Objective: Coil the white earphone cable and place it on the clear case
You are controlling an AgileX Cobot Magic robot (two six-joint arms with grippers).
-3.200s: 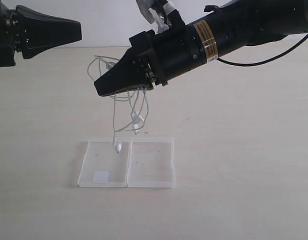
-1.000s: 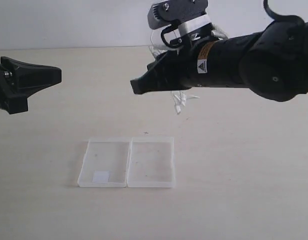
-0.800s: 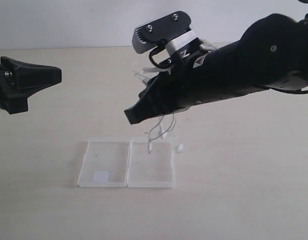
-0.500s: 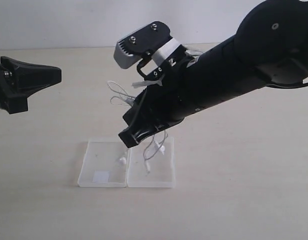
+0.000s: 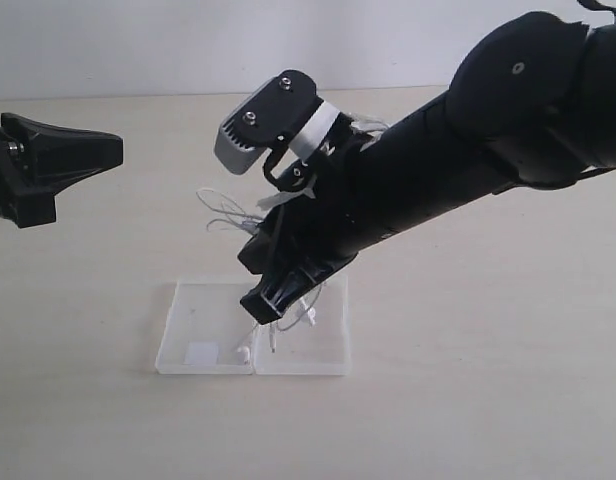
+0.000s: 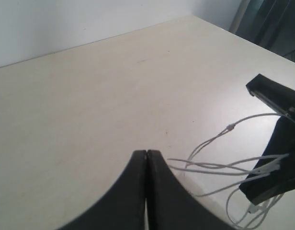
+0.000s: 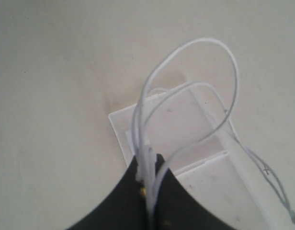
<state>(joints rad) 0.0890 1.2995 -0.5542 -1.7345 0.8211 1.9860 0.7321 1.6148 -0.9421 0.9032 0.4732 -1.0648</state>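
Exterior view: right pincer [image 5: 263, 305] clenched on the cable [image 5: 242, 353], whose ends hang onto the case [image 5: 198, 312] on the surface [image 5: 468, 350]. Its arm hides the case's far edge. Left pincer [image 5: 108, 152] closed, empty, well apart.

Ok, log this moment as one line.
right hand: shut on white earphone cable, low over clear case | left hand: shut, empty, aside | placement: not yet done

The white earphone cable [image 5: 224, 206]: very thin wire, bunched in loose loops, lifted over the clear case [image 5: 203, 305]. Ends hang down, one earbud [image 5: 243, 352] on the left half near the hinge (ext. view). Case: flat, transparent, 2 square halves opened side by side, small white patch [image 5: 201, 352] in left half.
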